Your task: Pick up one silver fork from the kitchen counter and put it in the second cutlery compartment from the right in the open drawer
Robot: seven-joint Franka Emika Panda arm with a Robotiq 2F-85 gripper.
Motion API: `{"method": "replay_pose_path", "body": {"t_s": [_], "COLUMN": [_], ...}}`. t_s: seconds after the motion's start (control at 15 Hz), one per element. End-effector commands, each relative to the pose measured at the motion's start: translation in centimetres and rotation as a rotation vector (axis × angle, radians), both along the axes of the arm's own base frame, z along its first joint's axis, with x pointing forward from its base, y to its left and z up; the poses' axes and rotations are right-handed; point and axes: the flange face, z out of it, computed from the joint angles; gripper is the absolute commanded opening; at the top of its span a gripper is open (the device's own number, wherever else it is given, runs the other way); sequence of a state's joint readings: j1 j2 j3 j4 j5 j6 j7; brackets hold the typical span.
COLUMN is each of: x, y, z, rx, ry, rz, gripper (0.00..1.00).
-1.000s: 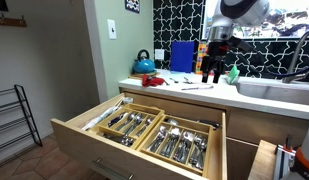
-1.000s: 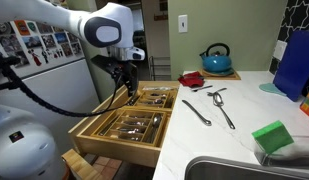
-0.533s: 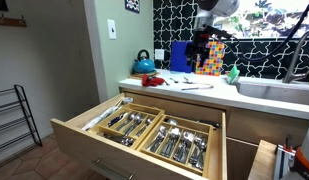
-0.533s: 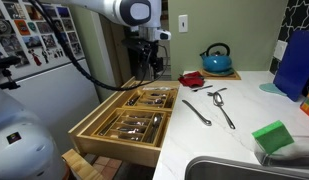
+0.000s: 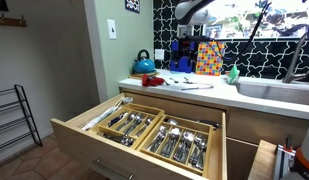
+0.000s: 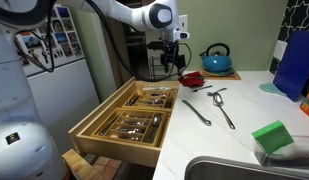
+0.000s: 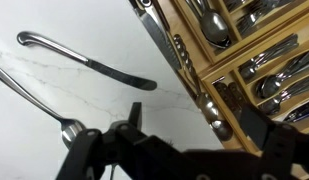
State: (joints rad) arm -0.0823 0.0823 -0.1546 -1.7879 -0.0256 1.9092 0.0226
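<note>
Fingers fully open, the black robot gripper (image 6: 174,60) is being aimed at the slim silver fork (image 7: 29,97) below its fingertips, best straddled mid-handle.

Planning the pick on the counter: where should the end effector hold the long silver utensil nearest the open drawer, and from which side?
I'd take the utensil at mid-handle, coming straight down and closing across its narrow width. It lies flat on the counter, so nothing can slip under from the side; the middle looks slim and even.
</note>
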Motion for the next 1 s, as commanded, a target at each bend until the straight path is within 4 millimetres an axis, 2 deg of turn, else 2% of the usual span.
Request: {"method": "replay_pose_path", "body": {"t_s": [0.0,0.8,0.93], "x": [0.6,0.6,1.7], "y": [-0.1,0.0,-0.4], "z": [-0.2,0.2,0.0], "rx": [-0.004,-0.005,0.014], "ry": [0.001,-0.005,-0.009], "rz": [0.001,0.002,0.016], "gripper": [1.00,1.00,1.00]}}
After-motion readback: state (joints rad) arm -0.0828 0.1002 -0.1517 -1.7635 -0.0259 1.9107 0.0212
